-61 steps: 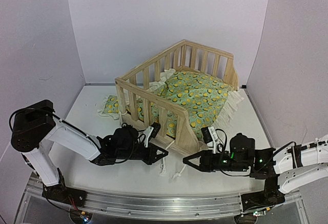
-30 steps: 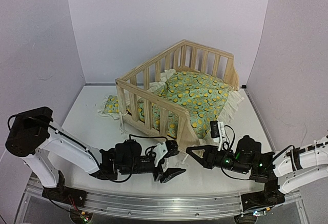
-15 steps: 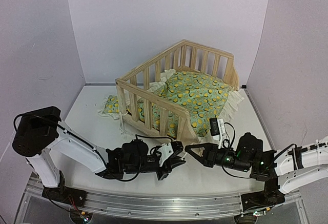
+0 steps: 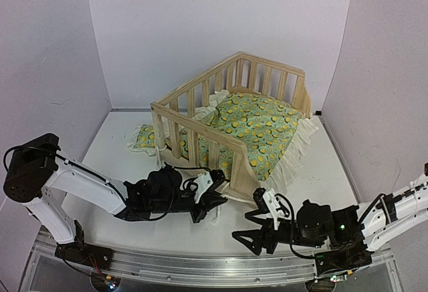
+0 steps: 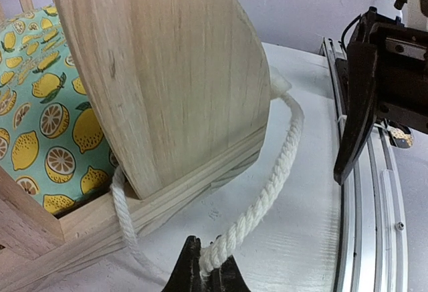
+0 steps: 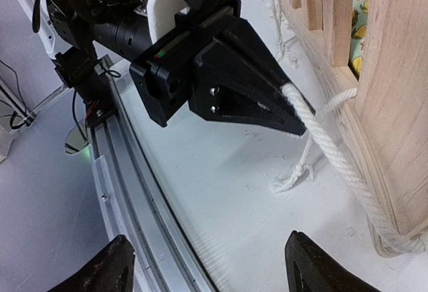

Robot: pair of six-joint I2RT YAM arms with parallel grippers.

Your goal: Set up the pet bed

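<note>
Rope (image 5: 267,192) at the near corner of the pet bed (image 4: 194,128), mid-table (image 4: 120,155), was pinched by the left gripper (image 5: 204,268) while the right gripper (image 6: 210,272) gaped empty; tidying it probably needed a gentle pull next.

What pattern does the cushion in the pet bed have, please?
The cushion shows yellow lemons and lemon slices on pale green, clearest in the left wrist view.

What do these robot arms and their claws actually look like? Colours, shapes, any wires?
The left arm and right arm have smooth white shells with bulky black joints. Thin black cables loop along them. The left gripper and right gripper are black, each with two pointed, wedge-shaped fingers. A small green light glows near the right wrist.
</note>
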